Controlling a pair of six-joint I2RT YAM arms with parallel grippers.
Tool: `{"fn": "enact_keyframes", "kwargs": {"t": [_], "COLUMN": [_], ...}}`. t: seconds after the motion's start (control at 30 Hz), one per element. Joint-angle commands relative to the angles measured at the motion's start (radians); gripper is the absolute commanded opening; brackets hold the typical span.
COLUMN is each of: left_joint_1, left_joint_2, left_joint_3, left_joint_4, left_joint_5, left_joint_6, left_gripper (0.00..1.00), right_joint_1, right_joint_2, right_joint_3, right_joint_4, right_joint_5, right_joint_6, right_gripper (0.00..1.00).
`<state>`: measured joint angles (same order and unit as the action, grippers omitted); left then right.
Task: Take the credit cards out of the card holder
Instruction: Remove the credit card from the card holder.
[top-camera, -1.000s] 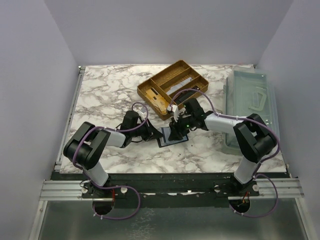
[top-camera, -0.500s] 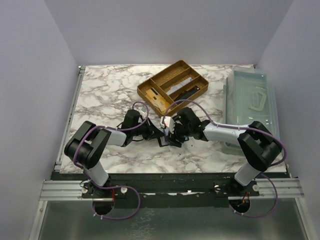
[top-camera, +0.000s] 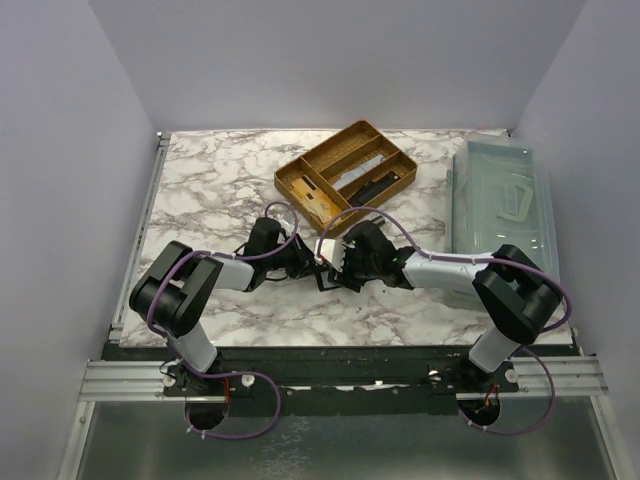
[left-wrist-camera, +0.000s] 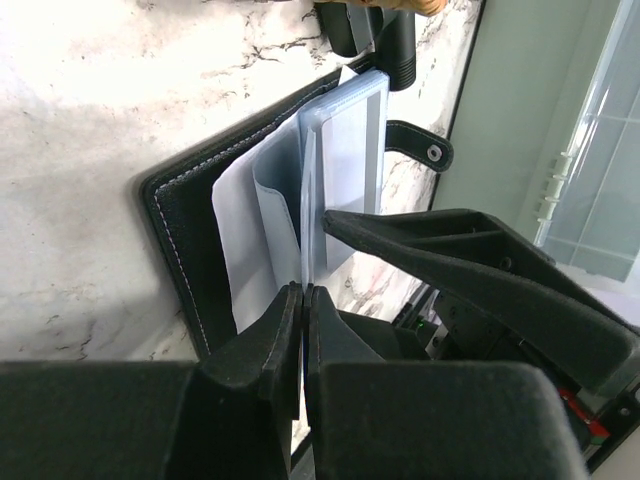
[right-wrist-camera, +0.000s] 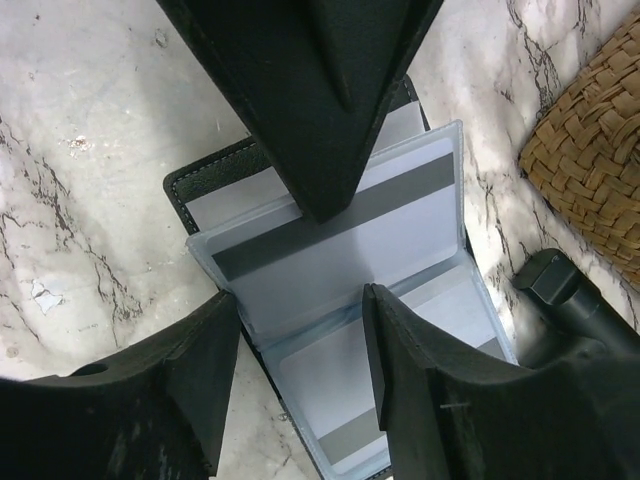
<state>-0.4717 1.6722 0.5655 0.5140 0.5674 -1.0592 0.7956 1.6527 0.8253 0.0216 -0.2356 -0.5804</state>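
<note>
With the card holder (right-wrist-camera: 203, 183) open at centre frame and the left gripper (left-wrist-camera: 303, 305) closed, pinning it, we judged the right gripper (right-wrist-camera: 300, 300), jaws apart astride the sleeved credit cards (right-wrist-camera: 345, 235), should pinch one card's edge only.

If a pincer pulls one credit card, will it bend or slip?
Probably stiff: the credit card lies flat with straight edges. Its glossy face may slip from a pinch. The thin card holder may drag along.
</note>
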Motion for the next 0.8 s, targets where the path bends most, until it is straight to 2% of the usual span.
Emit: {"fn": "enact_keyframes", "kwargs": {"t": [0.0,0.17,0.3,0.47,0.67,0.77], "left_joint_1": [-0.005,-0.004,0.003,0.015,0.017,0.017], "left_joint_2": [0.005,-0.011,-0.031,-0.113,-0.193,-0.193], "left_joint_3": [0.022,0.018,0.014,0.003,-0.003,-0.002], "left_joint_4": [-0.012,-0.042,-0.063,-0.114,-0.118,-0.118], "left_joint_5": [-0.006,-0.022,-0.035,-0.097,-0.122,-0.127], "left_joint_6": [-0.010,0.006,0.021,0.065,0.083,0.078], "left_gripper": [0.12,0.34,0.45,0.50,0.51,0.43], "right_joint_1": [0.007,0.007,0.007,0.007,0.007,0.007], "right_joint_2": [-0.023,-0.039,-0.043,-0.044,-0.041,-0.039], "right_joint_3": [-0.012,-0.012,-0.014,-0.012,-0.009,-0.008], "right_joint_4": [0.049,0.049,0.049,0.046,0.040,0.037], "right_joint_5": [0.071,0.081,0.084,0.084,0.078,0.077], "right_joint_6": [-0.024,-0.026,-0.023,-0.019,-0.013,-0.010], "right_gripper": [0.53,0.44,0.41,0.39,0.39,0.39]}}
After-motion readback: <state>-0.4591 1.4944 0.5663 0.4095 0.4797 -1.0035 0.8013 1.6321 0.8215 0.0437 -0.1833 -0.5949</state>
